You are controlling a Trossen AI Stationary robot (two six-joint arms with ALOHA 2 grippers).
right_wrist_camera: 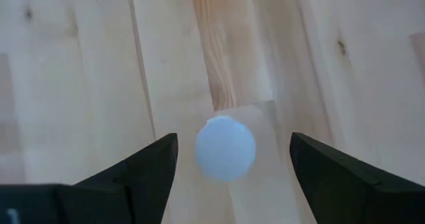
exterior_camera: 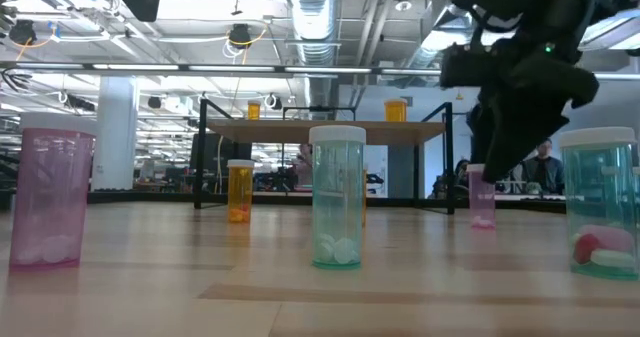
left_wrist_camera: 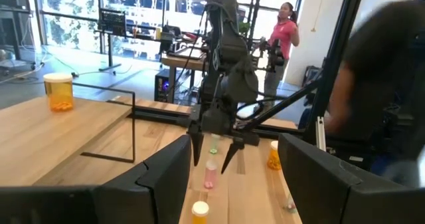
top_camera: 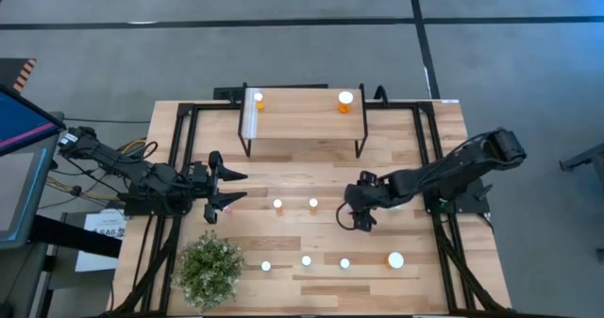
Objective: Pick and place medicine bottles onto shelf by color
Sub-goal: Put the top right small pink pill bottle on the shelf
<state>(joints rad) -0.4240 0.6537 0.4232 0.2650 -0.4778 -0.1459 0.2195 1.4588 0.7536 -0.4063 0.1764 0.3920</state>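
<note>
On the table (top_camera: 453, 280), right end effector (right_wrist_camera: 232, 159) gapes around white-capped bottle (right_wrist_camera: 225, 147).

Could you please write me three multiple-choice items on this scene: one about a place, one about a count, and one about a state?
1. Where is the potted plant?
A. On the shelf
B. On the table near the left arm
C. Beside the right arm's base

2. How many bottles stand on the shelf?
A. Two
B. Four
C. None

3. How is the right hand?
A. Shut on a bottle
B. Open above a white-capped bottle
C. Resting on the shelf

Answers:
1 B, the high view shows it at the table's front corner on the left arm's side.
2 A, one orange bottle and another orange bottle sit there.
3 B, the right wrist view shows the fingers spread either side of the white cap.
</note>
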